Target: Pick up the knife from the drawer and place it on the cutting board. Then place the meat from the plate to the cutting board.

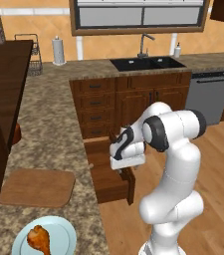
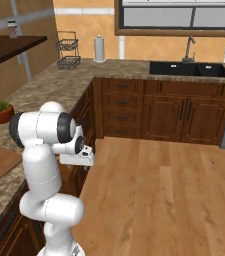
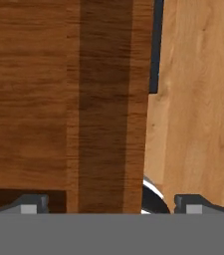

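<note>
My end effector is spread wide, released, with the drawer's front panel between the tips. In the hand view the two dark fingertips sit far apart at the bottom edge, one over wood, the other over the floor.

Right under me is the drawer, pulled out from the cabinet row. I'm looking down along its front panel, with a dark bar handle running along the panel's floor side. Just by my floor-side tip a curved bit of shiny metal peeks out past the panel's edge; it is too cut off for me to tell what it is.

From the left base view, my hand hangs over the drawer's near edge, and my own wrist covers only part of the drawer's inside. The knife I cannot make out; whatever lies in the drawer is hidden from me here. In the right base view my hand is tucked against the cabinet fronts and the drawer is blocked by my arm.

Up on the tabletop, off to my side and well apart from me, the board lies flat and bare. Just beyond it, nearer the camera, the plate carries the meat, the plate cut off by the frame's bottom edge.
</note>
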Motion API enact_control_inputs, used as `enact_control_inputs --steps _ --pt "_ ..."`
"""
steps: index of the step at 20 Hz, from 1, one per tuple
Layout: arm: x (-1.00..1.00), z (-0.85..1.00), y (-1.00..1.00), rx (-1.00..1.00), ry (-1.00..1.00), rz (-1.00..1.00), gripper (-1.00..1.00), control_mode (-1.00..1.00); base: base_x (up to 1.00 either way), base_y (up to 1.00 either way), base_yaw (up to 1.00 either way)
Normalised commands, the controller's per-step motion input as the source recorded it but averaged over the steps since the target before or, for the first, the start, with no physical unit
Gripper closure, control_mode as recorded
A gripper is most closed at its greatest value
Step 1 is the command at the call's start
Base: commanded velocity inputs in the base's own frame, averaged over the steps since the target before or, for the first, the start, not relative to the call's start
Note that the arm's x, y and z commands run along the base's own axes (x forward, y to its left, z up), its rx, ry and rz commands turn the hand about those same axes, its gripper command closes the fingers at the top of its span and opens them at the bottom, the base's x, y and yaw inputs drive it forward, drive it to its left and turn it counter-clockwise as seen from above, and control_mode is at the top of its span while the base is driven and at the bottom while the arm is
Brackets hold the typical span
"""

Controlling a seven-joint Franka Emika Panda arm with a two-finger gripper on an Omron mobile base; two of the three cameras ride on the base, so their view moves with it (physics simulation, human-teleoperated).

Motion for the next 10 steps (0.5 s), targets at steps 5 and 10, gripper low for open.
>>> enact_control_inputs --steps 5,10 --pt "0.0 -0.04 -0.04 0.0 0.01 0.0 -1.0 -1.0 0.0 0.0 0.0" --pt "0.03 0.0 -0.84 -0.05 0.06 -0.03 -1.0 -1.0 0.0 0.0 0.0"
